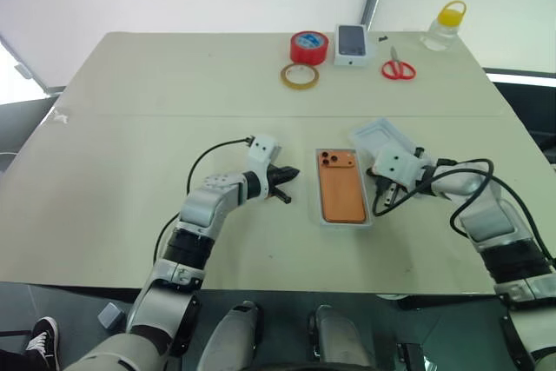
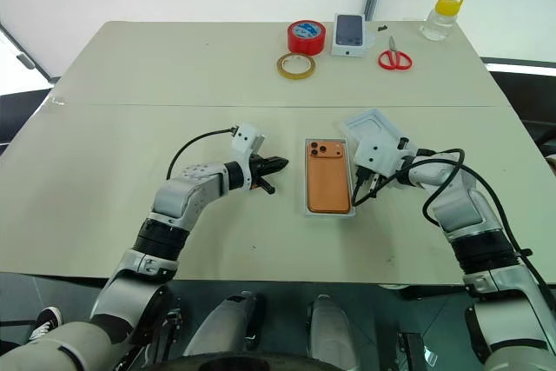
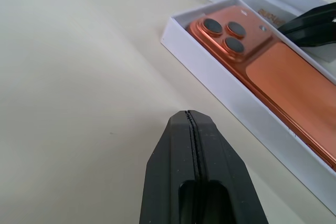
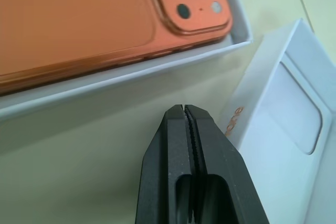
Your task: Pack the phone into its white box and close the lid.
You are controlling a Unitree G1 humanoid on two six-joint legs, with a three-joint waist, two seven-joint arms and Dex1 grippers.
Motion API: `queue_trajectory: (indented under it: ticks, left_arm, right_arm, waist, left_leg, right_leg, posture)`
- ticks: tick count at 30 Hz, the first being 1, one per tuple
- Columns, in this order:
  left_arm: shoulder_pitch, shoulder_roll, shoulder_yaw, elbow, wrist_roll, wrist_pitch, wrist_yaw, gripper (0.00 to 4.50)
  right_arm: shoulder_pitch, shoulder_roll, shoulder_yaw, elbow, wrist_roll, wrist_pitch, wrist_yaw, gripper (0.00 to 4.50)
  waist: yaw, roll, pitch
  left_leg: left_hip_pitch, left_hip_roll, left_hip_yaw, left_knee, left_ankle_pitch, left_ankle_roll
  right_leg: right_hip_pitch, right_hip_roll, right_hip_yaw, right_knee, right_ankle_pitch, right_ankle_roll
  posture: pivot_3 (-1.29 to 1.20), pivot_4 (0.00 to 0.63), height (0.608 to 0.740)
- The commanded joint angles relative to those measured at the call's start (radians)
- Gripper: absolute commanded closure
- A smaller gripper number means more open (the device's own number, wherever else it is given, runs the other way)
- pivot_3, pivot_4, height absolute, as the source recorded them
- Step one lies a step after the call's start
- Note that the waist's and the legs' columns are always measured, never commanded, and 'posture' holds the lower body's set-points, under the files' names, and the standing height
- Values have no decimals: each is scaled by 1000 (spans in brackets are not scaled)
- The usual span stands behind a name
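The orange phone point(image 1: 340, 187) lies camera side up inside the shallow white box point(image 1: 344, 225) at the middle of the table. The lid point(image 1: 380, 139) lies inner face up, just beyond the box's right far corner. My left gripper point(image 1: 287, 178) is shut and empty, hovering a little to the left of the box with its tip point(image 3: 187, 115) aimed at the box wall point(image 3: 236, 103). On the right side of the box my right gripper point(image 1: 382, 190) is shut on nothing, its tip point(image 4: 184, 109) between the box and the lid point(image 4: 283, 103).
Along the far edge stand a red tape roll point(image 1: 309, 45), a yellowish tape ring point(image 1: 299, 76), a small white box with a dark phone picture point(image 1: 351, 43), red scissors point(image 1: 398, 69) and a yellow-capped bottle point(image 1: 445, 25). A seam crosses the tabletop.
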Motion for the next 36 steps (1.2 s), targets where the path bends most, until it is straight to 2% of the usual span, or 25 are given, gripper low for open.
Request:
queue_trajectory:
  ticks: [1,13,19,24,25,27,29,34,35,36]
  left_arm:
    - [-9,-3,22,-46,-21,-6,3,4489]
    - [12,-26,33,-90,-35,-6,25,4489]
    - [22,13,62,-119,-37,-88,7,4489]
    - [63,81,118,-179,-84,-124,-45,4489]
    - [70,97,135,-189,-108,-111,-64,4246]
    - [78,132,153,-203,-123,-117,-89,3721]
    - [83,174,161,-220,-133,-124,-118,2750]
    - [99,285,175,-248,-167,-137,-232,216]
    - [102,306,174,-249,-173,-137,-256,0]
    - [103,323,170,-247,-169,-144,-271,0]
  right_arm:
    - [-51,35,2,42,-14,-5,-51,4456]
    - [-251,138,58,338,-123,-80,-259,4456]
    - [-306,146,63,451,-178,-69,-375,4456]
    - [-280,202,-108,277,70,86,-251,4456]
    - [-276,201,-134,238,108,132,-226,4490]
    - [-254,178,-147,169,147,186,-167,3938]
    - [-239,149,-157,111,168,233,-133,3149]
    - [-227,81,-165,53,195,341,-90,532]
    - [-225,75,-168,44,215,381,-70,29]
    - [-223,71,-171,33,239,418,-47,29]
  waist:
    - [-2,0,0]
    - [-20,0,0]
    - [-25,0,0]
    - [-30,1,0]
    - [-29,1,0]
    - [-26,1,0]
    - [-22,1,0]
    - [-22,1,0]
    - [-23,1,0]
    - [-25,1,0]
  left_leg:
    - [0,0,0,0,0,0]
    - [0,0,0,0,1,-1]
    - [0,0,0,-1,1,-2]
    - [0,1,0,-1,1,-2]
    - [0,2,0,-1,1,-2]
    - [0,2,0,-1,1,-2]
    - [0,1,0,-1,1,-2]
    - [0,1,0,-1,1,-2]
    - [0,1,0,-1,1,-2]
    - [0,1,0,-2,1,-2]
  right_leg:
    - [0,0,0,0,0,0]
    - [-1,0,0,1,0,0]
    - [-2,0,1,2,0,0]
    - [-2,2,2,2,0,0]
    - [-2,2,2,2,0,-1]
    - [-2,2,2,2,0,-1]
    - [-2,2,2,2,0,-1]
    - [-2,2,2,1,0,-1]
    - [-2,2,2,1,0,-1]
    - [-2,1,2,1,0,-1]
  posture:
    - [0,150,740]
    - [0,150,740]
    - [0,150,740]
    - [0,150,740]
    - [0,150,740]
    - [0,150,740]
    - [0,150,740]
    - [0,150,740]
    - [0,150,740]
    - [0,150,740]
